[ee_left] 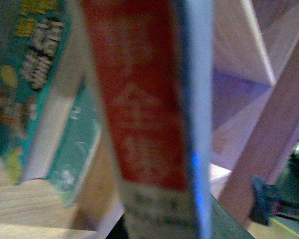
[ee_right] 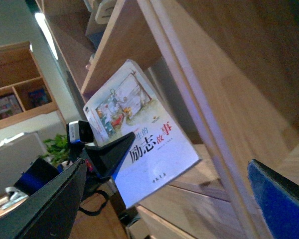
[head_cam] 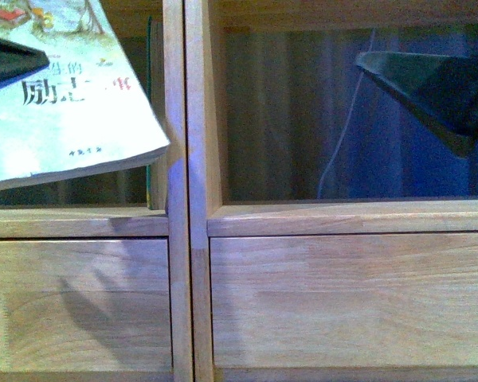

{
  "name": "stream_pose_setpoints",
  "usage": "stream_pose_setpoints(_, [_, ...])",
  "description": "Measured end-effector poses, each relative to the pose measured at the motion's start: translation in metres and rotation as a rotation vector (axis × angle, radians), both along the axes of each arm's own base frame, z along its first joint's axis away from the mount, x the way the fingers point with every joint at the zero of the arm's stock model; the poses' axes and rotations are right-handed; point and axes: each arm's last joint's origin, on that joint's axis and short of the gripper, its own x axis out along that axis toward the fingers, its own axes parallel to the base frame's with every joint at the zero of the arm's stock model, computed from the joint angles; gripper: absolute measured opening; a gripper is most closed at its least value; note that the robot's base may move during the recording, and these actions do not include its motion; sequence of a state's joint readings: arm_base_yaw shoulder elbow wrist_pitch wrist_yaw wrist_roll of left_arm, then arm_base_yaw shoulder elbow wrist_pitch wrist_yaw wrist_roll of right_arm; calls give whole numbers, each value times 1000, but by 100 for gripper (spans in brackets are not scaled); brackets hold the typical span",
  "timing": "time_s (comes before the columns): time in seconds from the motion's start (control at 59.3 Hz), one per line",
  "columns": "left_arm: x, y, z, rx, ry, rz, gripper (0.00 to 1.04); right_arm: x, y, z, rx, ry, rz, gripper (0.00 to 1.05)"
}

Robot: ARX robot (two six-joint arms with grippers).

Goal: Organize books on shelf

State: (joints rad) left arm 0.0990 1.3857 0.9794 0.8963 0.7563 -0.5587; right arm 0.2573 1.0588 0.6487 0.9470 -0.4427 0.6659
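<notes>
The left gripper (ee_right: 120,149) is squeezing the paperback (head_cam: 80,119) by its side edge, with one black finger lying across the whitish front cover. It is holding the book up in the air in front of the left cubby of the shelf (head_cam: 195,239). The book is leaning over, not standing straight. Its low corner is sitting right at the middle post, and I cannot tell if it is touching the wood. I think the book is being tipped like this so that it can slide in through the opening.

Inside that cubby, a very thin dark-green book (head_cam: 153,119) is standing up against the wall next to the post. The paperback probably needs to go in beside it, so it must turn upright first, or its corner could bump the post.

The right gripper (head_cam: 430,91) is hanging in front of the right cubby. Its fingers are spread wide and it is holding nothing. It seems to be waiting out of the way. The left wrist view is blurry and shows the book's red band very close.
</notes>
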Motion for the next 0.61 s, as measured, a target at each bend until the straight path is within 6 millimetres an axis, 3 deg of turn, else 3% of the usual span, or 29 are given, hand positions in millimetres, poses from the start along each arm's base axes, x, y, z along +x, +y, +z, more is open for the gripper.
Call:
stream_pose_setpoints(0.101, [26,8,9,69,-51,144,7,-12,-30,-4,-24,-28,-84,98])
stream_pose_setpoints(0.253, [54,6,16,149,-77,297,7,-23,-50,-10,-21,-33,-131,98])
stream_pose_setpoints(0.472, [98,-11,13,309,-85,494,7,-43,-57,-18,-12,-32,-131,98])
stream_pose_setpoints(0.607, [115,-28,11,371,-118,568,7,-53,-55,-23,-22,-17,-114,98])
